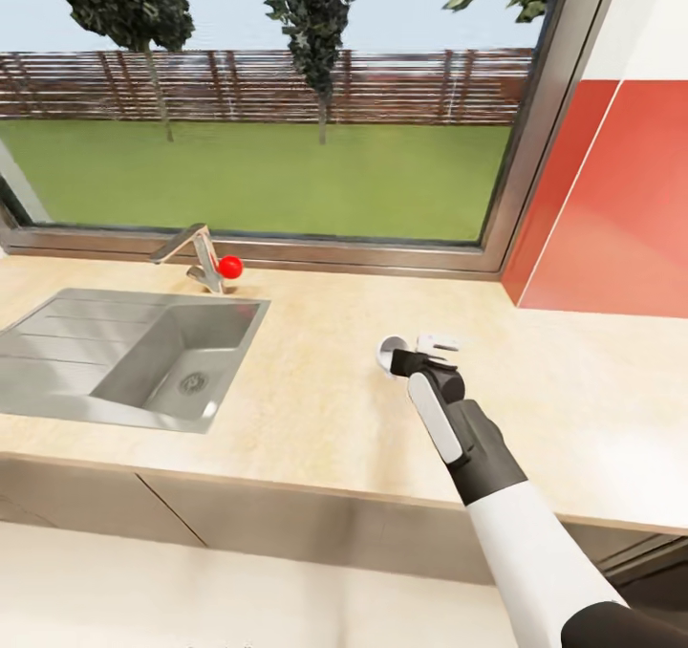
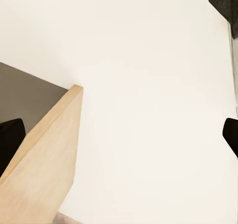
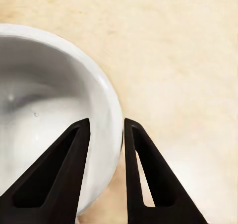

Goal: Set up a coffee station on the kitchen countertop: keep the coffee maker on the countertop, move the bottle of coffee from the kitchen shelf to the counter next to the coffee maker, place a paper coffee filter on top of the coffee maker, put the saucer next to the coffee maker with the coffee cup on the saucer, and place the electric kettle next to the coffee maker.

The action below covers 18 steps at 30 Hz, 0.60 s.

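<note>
Our right gripper (image 3: 104,127) pinches the coffee cup rim, jaws straddling it, over the kitchen countertop (image 1: 315,409).

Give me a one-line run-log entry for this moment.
stage: coffee cup handling | right gripper: straddling cup rim | cup: over kitchen countertop, right of sink | left gripper: grip state unclear

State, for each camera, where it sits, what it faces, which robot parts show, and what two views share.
Head view: up on the head, facing down at countertop, sink and window; right arm and right gripper show.
Left wrist view: by the left gripper, facing a wooden edge; dark fingertips show.
Right wrist view: fingers straddle the cup rim.
Shared: coffee cup, head and right wrist.
</note>
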### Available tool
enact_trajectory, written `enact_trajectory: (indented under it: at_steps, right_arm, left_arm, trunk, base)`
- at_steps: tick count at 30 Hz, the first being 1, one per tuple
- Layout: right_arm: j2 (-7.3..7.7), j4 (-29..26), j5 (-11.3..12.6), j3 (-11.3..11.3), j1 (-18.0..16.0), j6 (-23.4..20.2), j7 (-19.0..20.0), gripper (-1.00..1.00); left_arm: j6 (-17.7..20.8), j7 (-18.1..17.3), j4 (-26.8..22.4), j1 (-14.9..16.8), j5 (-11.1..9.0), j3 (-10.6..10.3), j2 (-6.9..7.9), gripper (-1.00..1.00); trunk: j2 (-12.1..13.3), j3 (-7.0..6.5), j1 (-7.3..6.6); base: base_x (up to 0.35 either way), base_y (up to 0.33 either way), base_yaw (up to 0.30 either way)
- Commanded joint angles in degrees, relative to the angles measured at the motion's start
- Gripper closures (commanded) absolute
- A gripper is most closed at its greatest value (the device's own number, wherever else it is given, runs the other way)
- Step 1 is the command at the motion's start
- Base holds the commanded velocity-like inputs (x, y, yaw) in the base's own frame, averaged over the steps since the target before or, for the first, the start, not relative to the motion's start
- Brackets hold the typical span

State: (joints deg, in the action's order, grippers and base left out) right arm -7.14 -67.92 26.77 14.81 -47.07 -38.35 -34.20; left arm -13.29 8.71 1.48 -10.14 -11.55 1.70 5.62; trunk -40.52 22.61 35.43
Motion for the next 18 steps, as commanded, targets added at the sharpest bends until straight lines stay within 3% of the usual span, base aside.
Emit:
enact_trajectory:
  at_steps: [1, 18]
  right_arm:
    - [0.02, -0.05, 0.56, 0.24, -0.01, -0.06, -0.51, 1.00]
    - [0.02, -0.09, 0.56, 0.48, 0.48, -0.06, -0.51, 1.00]
  left_arm:
    - [-0.33, -0.01, 0.10, 0.03, -0.17, 0.15, -0.03, -1.00]
    - [-0.39, -0.01, 0.10, 0.03, -0.23, 0.23, -0.08, -1.00]
  trunk:
    - [-0.05, 0.00, 0.01]
    - [-0.05, -0.94, 0.01]
  base:
    - [0.000, 0.000, 0.228]
    - [0.000, 0.000, 0.230]
